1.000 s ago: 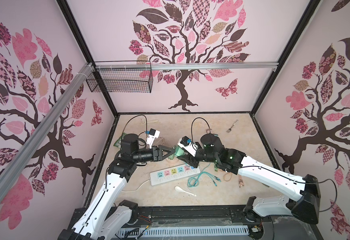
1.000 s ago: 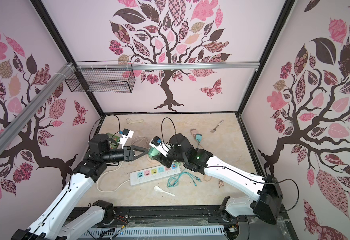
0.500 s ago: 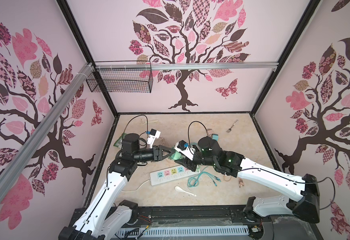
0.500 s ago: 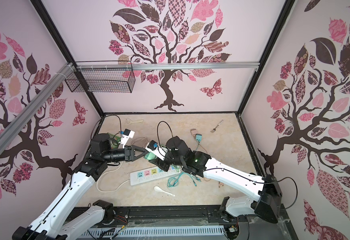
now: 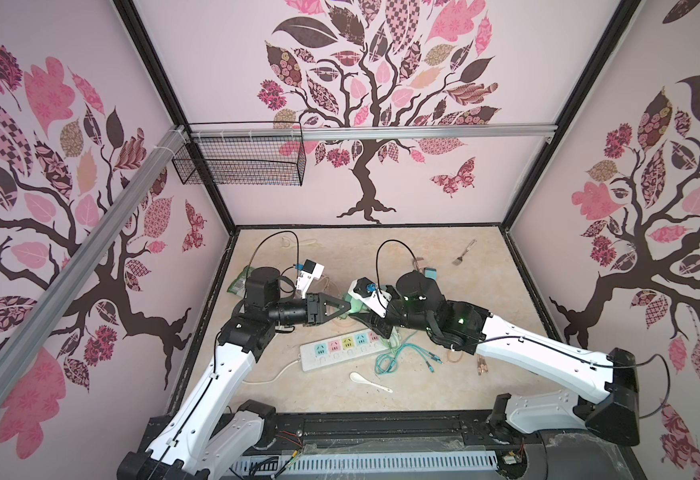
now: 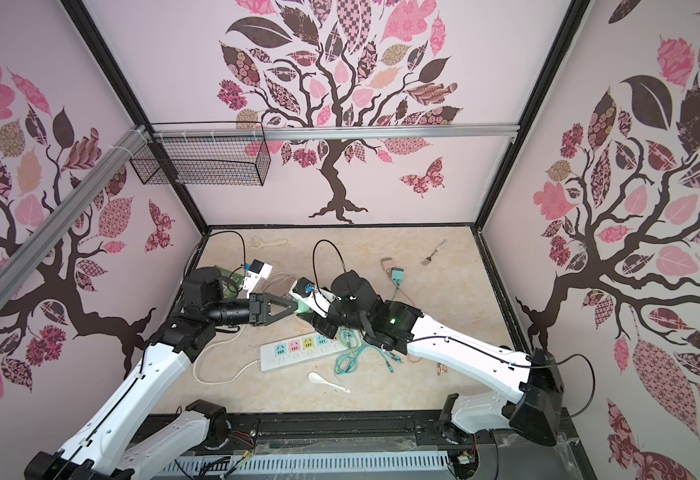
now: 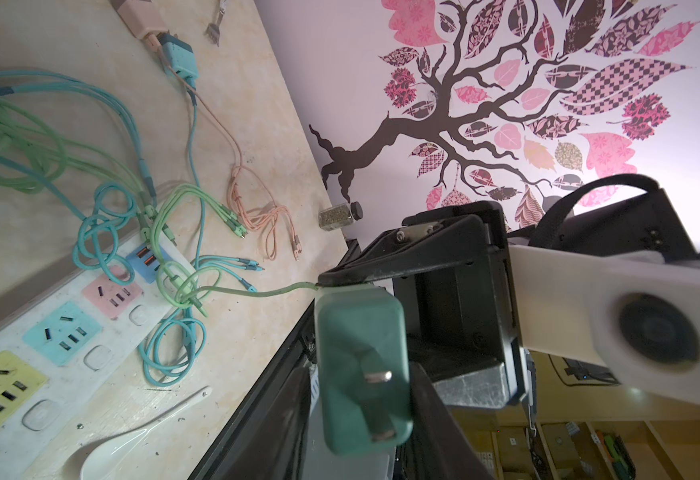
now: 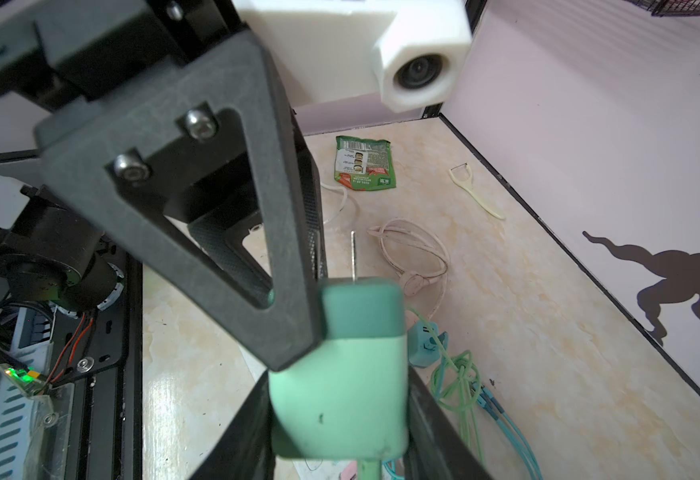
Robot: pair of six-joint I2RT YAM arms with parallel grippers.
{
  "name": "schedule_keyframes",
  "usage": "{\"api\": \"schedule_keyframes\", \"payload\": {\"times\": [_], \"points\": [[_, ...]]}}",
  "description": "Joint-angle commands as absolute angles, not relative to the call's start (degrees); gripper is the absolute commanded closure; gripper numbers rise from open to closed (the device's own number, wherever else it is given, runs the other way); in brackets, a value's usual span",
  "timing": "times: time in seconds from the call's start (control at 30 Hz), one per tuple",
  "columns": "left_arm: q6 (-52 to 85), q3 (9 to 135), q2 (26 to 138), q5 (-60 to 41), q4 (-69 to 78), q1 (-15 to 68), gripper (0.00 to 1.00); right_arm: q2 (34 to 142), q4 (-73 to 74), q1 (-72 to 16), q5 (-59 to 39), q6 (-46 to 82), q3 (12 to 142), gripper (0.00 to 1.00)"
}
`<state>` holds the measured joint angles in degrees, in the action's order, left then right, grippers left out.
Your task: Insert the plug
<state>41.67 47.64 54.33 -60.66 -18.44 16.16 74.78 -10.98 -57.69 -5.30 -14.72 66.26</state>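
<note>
Both the left hand and right hand pinched the green plug; I'd have loosened right slowly.

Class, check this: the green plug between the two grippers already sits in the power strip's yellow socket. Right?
No: the green plug is held in the air, prongs bare, and the yellow socket of the power strip lies empty; the left wrist view shows both.

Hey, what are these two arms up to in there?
They meet in mid-air over a power strip lying on the table. The right arm holds a green plug in its jaws, its cord trailing down. The left arm has its jaws flanking the plug's pronged end, which looks like a handover. The plug is not yet in any socket.
</note>
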Motion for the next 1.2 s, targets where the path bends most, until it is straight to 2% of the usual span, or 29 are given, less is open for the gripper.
{"api": "schedule_keyframes", "payload": {"times": [0.0, 0.13, 0.33, 0.43, 0.6, 0.73, 0.87, 1.0, 1.17], "points": [[40.3, 47.3, 54.3, -60.5, -19.1, 16.4, 0.75, 74.2, -9.4, -58.1, -5.1, -15.2, 68.2, 0.59], [40.1, 47.0, 54.3, -59.3, -19.1, 16.3, 0.82, 74.0, -8.8, -58.1, -4.8, -14.9, 67.0, 0.55], [39.2, 46.2, 53.8, -56.1, -18.5, 16.3, 0.91, 69.2, -5.7, -57.9, -3.1, -6.9, 62.2, 0.36], [40.4, 44.8, 53.2, -54.3, -15.2, 16.4, 0.97, 64.1, -2.5, -55.9, -6.4, -0.2, 57.8, 0.31], [45.7, 41.1, 52.8, -52.8, -3.8, 16.3, 1.0, 56.1, 8.0, -48.4, -21.2, 14.8, 48.7, 0.3], [50.5, 37.8, 52.2, -52.7, 8.4, 16.6, 1.0, 54.3, 14.7, -48.2, -25.4, 21.2, 44.3, 0.32], [53.6, 34.8, 50.5, -51.1, 20.9, 17.7, 1.0, 55.4, 27.9, -47.8, -29.3, 30.8, 39.3, 0.34], [51.6, 33.3, 48.5, -48.2, 24.9, 21.0, 1.0, 59.1, 41.8, -47.4, -31.3, 39.4, 36.5, 0.32], [47.9, 32.6, 47.1, -44.2, 26.8, 26.9, 1.0, 63.2, 50.2, -47.4, -31.8, 44.1, 36.9, 0.31]]}}
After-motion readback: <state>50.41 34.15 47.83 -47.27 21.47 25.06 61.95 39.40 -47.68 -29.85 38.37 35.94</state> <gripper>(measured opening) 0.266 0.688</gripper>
